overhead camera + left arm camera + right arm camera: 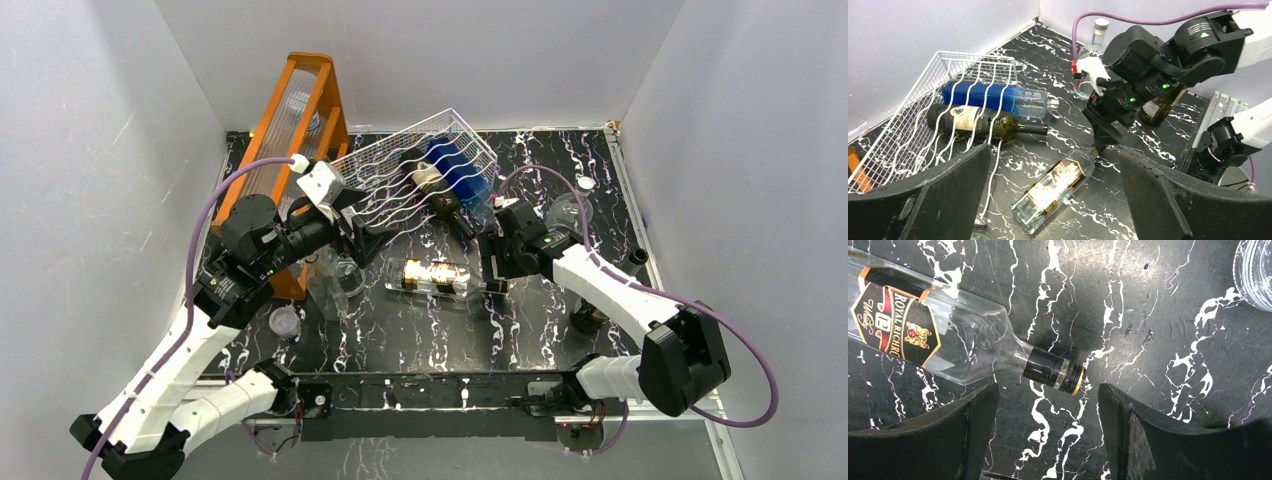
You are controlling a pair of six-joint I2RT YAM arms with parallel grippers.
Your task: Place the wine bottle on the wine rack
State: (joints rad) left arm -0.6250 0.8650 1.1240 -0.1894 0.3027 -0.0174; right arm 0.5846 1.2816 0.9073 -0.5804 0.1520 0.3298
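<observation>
— While both arms reach over the black marbled table (pixel 560 180), what is the largest thing on it?
— The orange wooden shelf, on the left side. A blue bottle (pixel 455 165) and a dark bottle (pixel 432 186) lie in the white wire wine rack, on the far side.
— And the bottle to be placed?
— The clear bottle (pixel 440 278) lies on its side on the table, in front of the rack and apart from it.
— The grippers?
— The right gripper (pixel 1048 390) hangs with its jaws parted just by the bottle's cap (pixel 1055 375), not touching it. The left gripper (pixel 1053 155) gapes wide and empty near the rack.

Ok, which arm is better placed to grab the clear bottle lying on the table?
Right. The right gripper hangs open just over the clear bottle's neck; the left gripper is open too, but back beside the wine rack.
</observation>
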